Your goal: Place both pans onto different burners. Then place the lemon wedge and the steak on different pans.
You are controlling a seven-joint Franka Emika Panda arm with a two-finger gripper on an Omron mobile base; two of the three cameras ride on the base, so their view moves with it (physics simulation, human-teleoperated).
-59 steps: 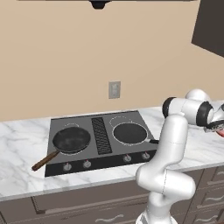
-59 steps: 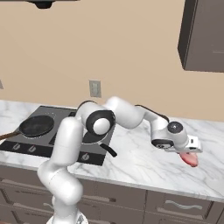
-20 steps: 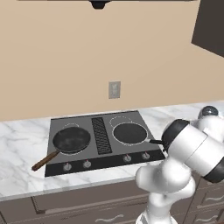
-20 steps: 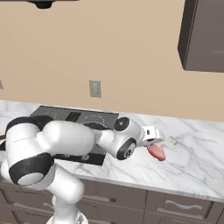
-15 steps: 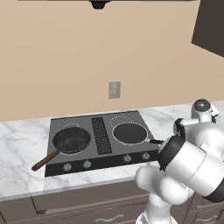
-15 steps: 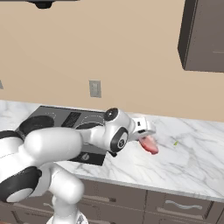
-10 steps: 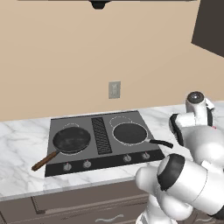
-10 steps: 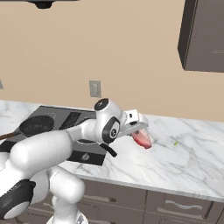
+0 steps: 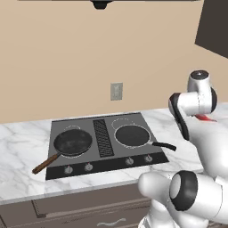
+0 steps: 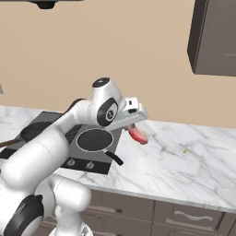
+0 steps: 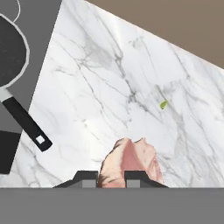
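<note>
My gripper [image 10: 133, 122] is shut on the steak [image 10: 138, 133], a pink-red slab that hangs in the air over the marble just right of the cooktop [image 9: 58, 129]. In the hand view the steak [image 11: 131, 161] sits between the dark fingertips [image 11: 85, 178]. The all-dark pan [image 9: 132, 136] rests on the right burner, its handle [image 11: 27, 125] pointing toward the counter front. On the left burner lies the wooden-handled pan [image 9: 72, 141]. Farther right on the marble is the tiny lemon wedge [image 10: 185, 150], also [image 11: 163, 104].
A black grille [image 9: 103, 137] splits the cooktop, with knobs [image 9: 129, 160] along its front edge. An outlet [image 9: 116, 91] is on the wall behind. A dark wall cabinet [image 10: 214, 37] hangs at the upper right. Bare marble counter [image 10: 184, 173] stretches to the right.
The arm has swung left and up with the steak still held, bringing it from over the right counter to beside the cooktop. Both pans and the lemon wedge stayed put.
</note>
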